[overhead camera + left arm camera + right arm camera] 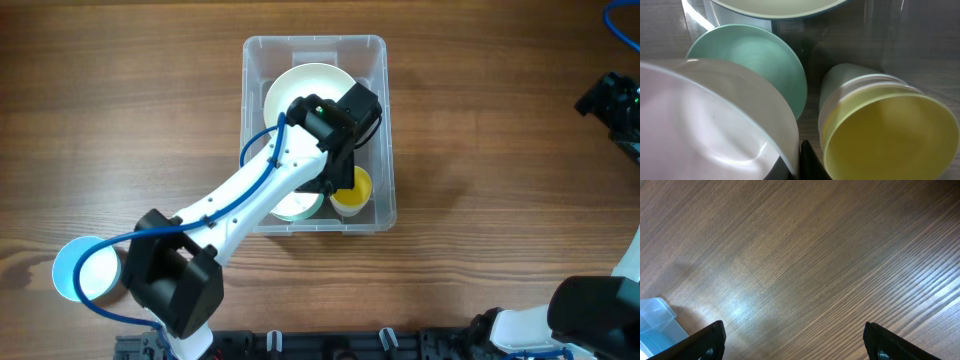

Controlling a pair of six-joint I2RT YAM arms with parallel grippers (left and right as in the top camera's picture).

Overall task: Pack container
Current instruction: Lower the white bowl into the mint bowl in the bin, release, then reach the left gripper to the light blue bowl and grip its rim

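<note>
The clear plastic container [382, 70] stands at the table's middle. It holds a large cream bowl [305, 85] at the far end, a stack of yellow-green cups [354, 190] and a green bowl [760, 55]. My left gripper [330, 178] reaches down inside the container, next to the cups [890, 135]. In the left wrist view its fingers [794, 167] are shut on the rim of a white bowl [705, 125], which lies over the green bowl. My right gripper [795, 345] is open and empty over bare table at the far right [608, 100].
A light blue bowl [85, 270] sits on the table at the front left, beside the left arm's base. A corner of the container [655, 325] shows at the lower left of the right wrist view.
</note>
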